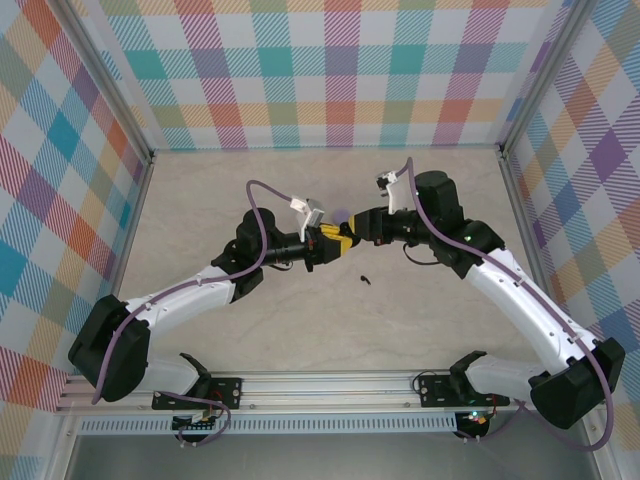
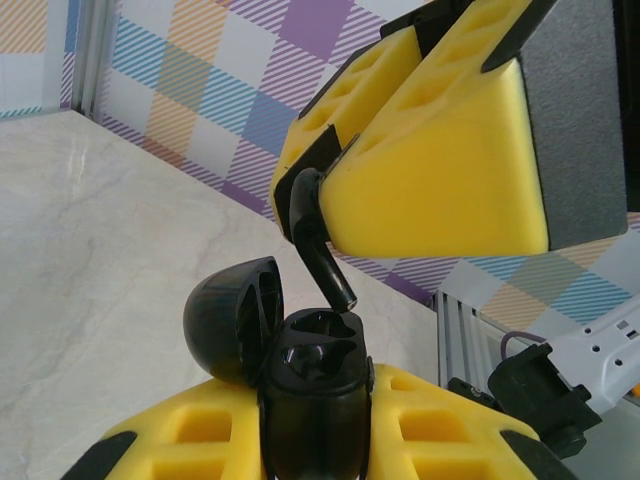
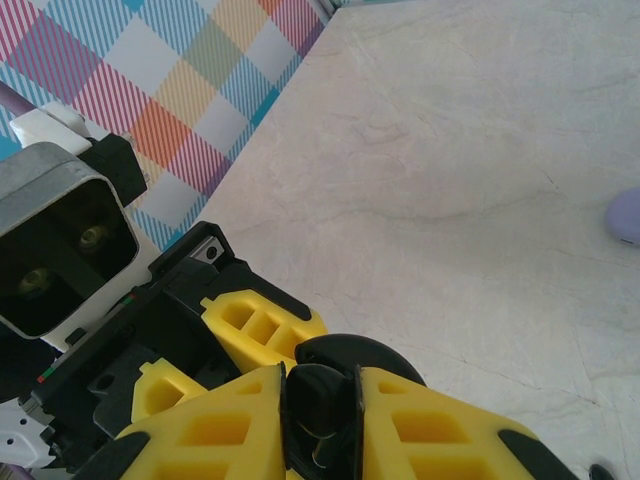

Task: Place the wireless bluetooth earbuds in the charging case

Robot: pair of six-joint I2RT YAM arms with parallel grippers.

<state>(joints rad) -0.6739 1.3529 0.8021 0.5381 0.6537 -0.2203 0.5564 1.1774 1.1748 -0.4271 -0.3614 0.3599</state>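
"Pastel checked walls (image 1: 320, 70) box in a pale marbled table (image 3: 450, 150), and both arms meet above its middle. How will the thing handle?"

"The black earbud (image 2: 322, 245) looks tiny, light, hard and glossy. It is likely slippery and apt to twist or pop out under a pinch. Its bulb end is the place to take it, leaving the thin stem free to go in first. The right claw (image 2: 318, 175) has it that way: its yellow pads (image 2: 440, 190) are pressed together on the bulb, and the stem hangs down, slanting to the right."

"And the case?"

"The black charging case (image 2: 315, 390) looks like stiff, smooth plastic, rounded, and is best taken across its body below the hinge. The left claw (image 1: 320, 243) is clamped on it that way, upright, with the lid (image 2: 232, 318) swung open to the left. The stem tip sits right at the mouth of a socket. Whether it touches the rim cannot be told."

"Anything else about?"

"A second black earbud (image 1: 365, 279) lies on the table just near of the claws, apart from them. A lilac rounded thing (image 3: 628, 215) rests on the far side, and whether it is a case or a bud cannot be told."

"The risk?"

"Judging by the slant, a hard push could skid the bud between the pads, so a gentle, straightened entry seems wise."
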